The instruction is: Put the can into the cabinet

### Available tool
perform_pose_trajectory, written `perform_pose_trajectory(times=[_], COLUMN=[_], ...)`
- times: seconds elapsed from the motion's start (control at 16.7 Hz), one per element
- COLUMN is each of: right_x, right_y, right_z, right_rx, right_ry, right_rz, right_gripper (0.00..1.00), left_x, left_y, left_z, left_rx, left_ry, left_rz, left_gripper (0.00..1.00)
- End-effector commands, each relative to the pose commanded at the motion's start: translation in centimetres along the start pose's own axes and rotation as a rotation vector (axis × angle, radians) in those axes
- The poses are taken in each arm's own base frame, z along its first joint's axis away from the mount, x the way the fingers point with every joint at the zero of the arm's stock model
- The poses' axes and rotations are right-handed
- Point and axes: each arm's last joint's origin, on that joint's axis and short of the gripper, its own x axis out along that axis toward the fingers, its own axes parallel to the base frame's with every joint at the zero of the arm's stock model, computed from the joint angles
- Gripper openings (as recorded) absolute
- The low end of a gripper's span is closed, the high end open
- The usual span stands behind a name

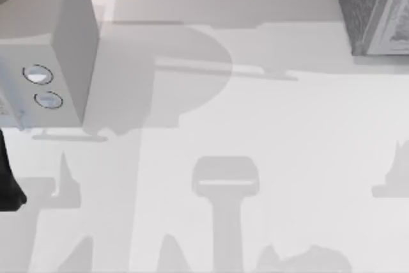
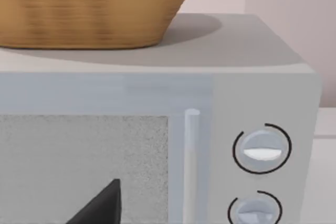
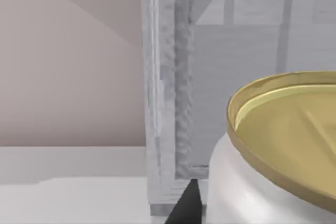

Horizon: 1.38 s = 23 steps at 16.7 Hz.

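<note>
1. Where the right wrist view looks out, the can (image 3: 273,150) sits very close to the camera, its dull gold top and white shoulder facing up, with a dark wedge (image 3: 185,205) just beside it that is probably part of the right gripper; I cannot tell whether the fingers are clenched on the can or released.
2. Behind the can in that view stands the cabinet (image 3: 173,103), a pale grey textured post with shelving behind it, resting on the white table (image 3: 68,182).
3. From above, the cabinet (image 1: 374,11) occupies the far right corner of the table (image 1: 255,126).
4. A grey microwave (image 1: 57,43) stands at the table's far left, two round knobs (image 1: 38,75) on its front.
5. Seen from the left wrist, the microwave (image 2: 252,77) carries a woven basket (image 2: 89,9) on its top.
6. A dark tip (image 2: 102,205) at the edge of the left wrist view lies in front of the microwave door; I cannot tell the left gripper's state either.
7. In the top view, a dark part of the left arm (image 1: 7,183) shows at the left edge.
</note>
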Motion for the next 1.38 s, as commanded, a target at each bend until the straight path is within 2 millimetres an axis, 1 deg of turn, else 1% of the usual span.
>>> perform_pose_trajectory(times=[0.24, 0.42, 0.66, 0.84, 0.96, 1.08, 1.26, 1.38], right_x=[0.5, 1.8, 5.1, 8.4, 10.6, 12.7, 15.3, 16.5], right_y=[0.3, 0.7, 1.4, 2.3, 2.9, 3.5, 4.3, 4.7], right_z=[6.6, 12.1, 19.1, 23.4, 25.6, 27.3, 29.0, 29.6], right_rx=[-0.002, -0.006, -0.008, -0.009, -0.009, -0.009, -0.009, -0.009], right_ry=[-0.027, -0.025, -0.005, 0.013, 0.025, 0.035, 0.046, 0.052], right_rz=[0.001, -0.001, -0.003, -0.004, -0.004, -0.005, -0.005, -0.005], right_gripper=[0.00, 0.00, 0.00, 0.00, 0.00, 0.00, 0.00, 0.00], left_x=[0.0, 0.0, 0.0, 0.0, 0.0, 0.0, 0.0, 0.0], left_y=[0.0, 0.0, 0.0, 0.0, 0.0, 0.0, 0.0, 0.0], left_z=[0.0, 0.0, 0.0, 0.0, 0.0, 0.0, 0.0, 0.0], left_rx=[0.000, 0.000, 0.000, 0.000, 0.000, 0.000, 0.000, 0.000], left_ry=[0.000, 0.000, 0.000, 0.000, 0.000, 0.000, 0.000, 0.000], left_rz=[0.000, 0.000, 0.000, 0.000, 0.000, 0.000, 0.000, 0.000], left_gripper=[1.00, 1.00, 1.00, 1.00, 1.00, 1.00, 1.00, 1.00])
